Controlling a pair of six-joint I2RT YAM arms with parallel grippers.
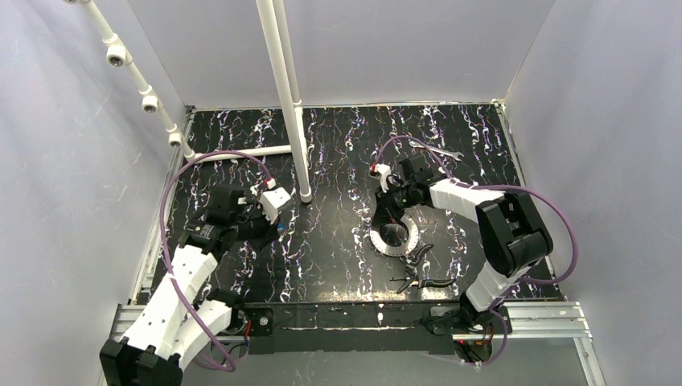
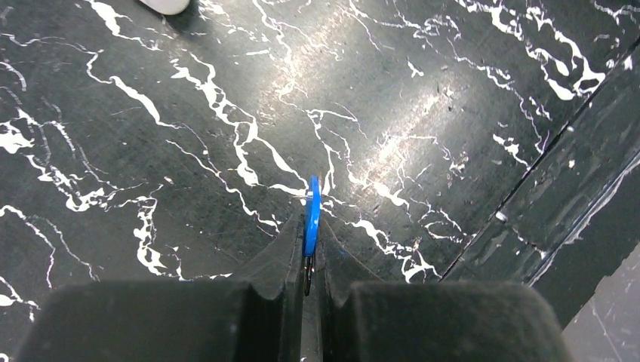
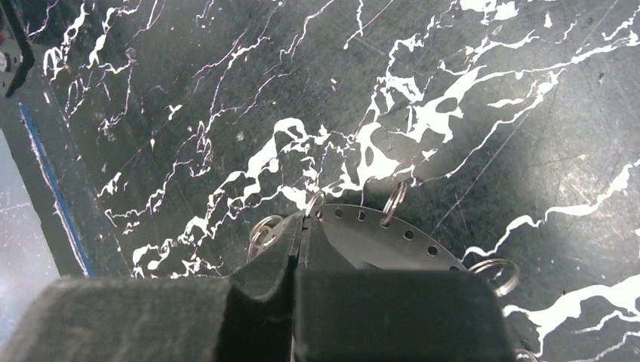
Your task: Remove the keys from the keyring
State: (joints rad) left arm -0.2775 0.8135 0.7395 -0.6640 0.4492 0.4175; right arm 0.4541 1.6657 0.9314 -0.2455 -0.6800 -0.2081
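Closest to the left wrist lens are the two dark fingers of the left gripper, pressed together on the key. I see the key edge-on. Its blue head stands up out of the fingertips, and a thin dark sliver of it runs back between the pads. Black marbled table fills the view ahead of the tips. I cannot tell whether they touch it.

Right wrist view: right gripper is clenched on the rim of the keyring, with the fingertips meeting right at its edge. The keyring shows as a flat grey disc with a row of small holes along the rim. It extends from the tips off to their right side. Small wire split rings hang through the holes, one just left of the fingertips and the others ahead and to the right.

Top view: the keyring sits directly under the right gripper's tips. Dark-handled pliers lie just behind the gripper, toward the arm bases. A slim wrench lies beyond its wrist, near the far wall. The left gripper with the key is well apart from the keyring.
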